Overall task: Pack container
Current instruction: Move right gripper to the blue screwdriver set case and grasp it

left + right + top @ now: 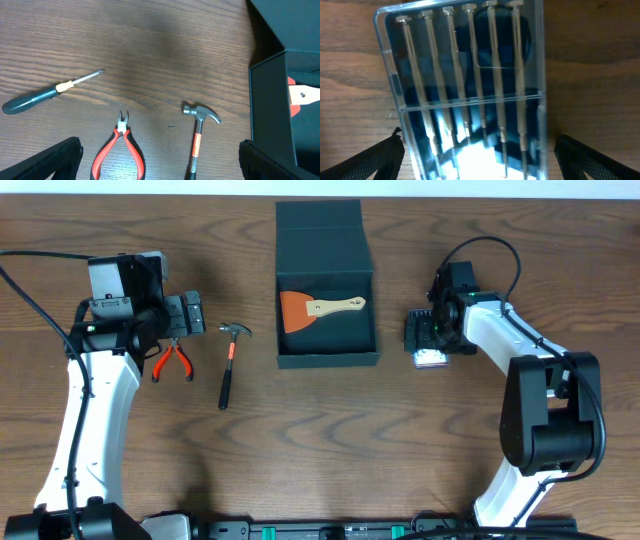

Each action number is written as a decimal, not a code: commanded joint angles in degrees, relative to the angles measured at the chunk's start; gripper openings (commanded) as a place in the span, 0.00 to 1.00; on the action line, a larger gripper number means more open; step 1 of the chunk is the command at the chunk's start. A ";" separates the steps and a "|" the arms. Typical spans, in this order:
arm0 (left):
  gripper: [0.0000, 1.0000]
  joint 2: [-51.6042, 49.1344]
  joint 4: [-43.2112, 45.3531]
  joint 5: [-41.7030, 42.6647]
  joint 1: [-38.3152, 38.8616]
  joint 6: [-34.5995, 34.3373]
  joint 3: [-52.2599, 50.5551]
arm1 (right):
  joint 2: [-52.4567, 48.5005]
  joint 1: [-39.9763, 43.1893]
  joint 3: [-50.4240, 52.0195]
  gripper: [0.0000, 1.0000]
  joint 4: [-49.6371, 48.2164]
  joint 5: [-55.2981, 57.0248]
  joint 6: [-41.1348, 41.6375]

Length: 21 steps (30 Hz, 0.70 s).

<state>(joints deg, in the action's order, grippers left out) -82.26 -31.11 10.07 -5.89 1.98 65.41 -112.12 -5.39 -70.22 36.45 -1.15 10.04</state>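
Observation:
The container (pixel 326 280), a dark square box, stands open at the table's far middle with its lid flapped back. An orange scraper with a wooden handle (pixel 318 309) lies inside it. The container's wall (pixel 272 107) also shows at the right of the left wrist view. My left gripper (pixel 186 316) is open and empty, above red-handled pliers (pixel 172 361) and left of a hammer (pixel 229 366). In the left wrist view my left gripper's (pixel 160 167) fingers straddle the pliers (pixel 121 149) and the hammer (pixel 198 131). My right gripper (pixel 424 330) is open over a clear case of several small screwdrivers (pixel 465 90). Its fingers (pixel 477 160) stand apart on either side of the case.
A screwdriver with a dark teal handle (pixel 47 92) lies on the wood left of the pliers; the left arm hides it in the overhead view. The lit end of the clear case (pixel 432 359) shows right of the container.

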 commanded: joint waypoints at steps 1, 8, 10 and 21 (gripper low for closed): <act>0.98 -0.37 -0.15 -0.70 0.07 0.81 1.14 | -2.95 0.04 0.55 0.97 0.13 -1.01 0.66; 0.98 -0.37 -0.15 -0.70 0.07 0.81 1.14 | -3.10 0.04 0.55 0.86 -0.52 -0.85 0.59; 0.99 -0.37 -0.15 -0.70 0.07 0.81 1.14 | -3.10 0.09 0.55 0.84 -1.40 -0.70 -1.36; 0.98 -0.37 -0.15 -0.70 0.07 0.81 1.14 | -3.08 0.09 0.55 0.70 -1.86 -0.81 -12.07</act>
<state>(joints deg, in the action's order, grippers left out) -82.26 -31.14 10.04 -5.89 1.98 65.41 -112.84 -5.39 -70.35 33.98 -0.25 0.97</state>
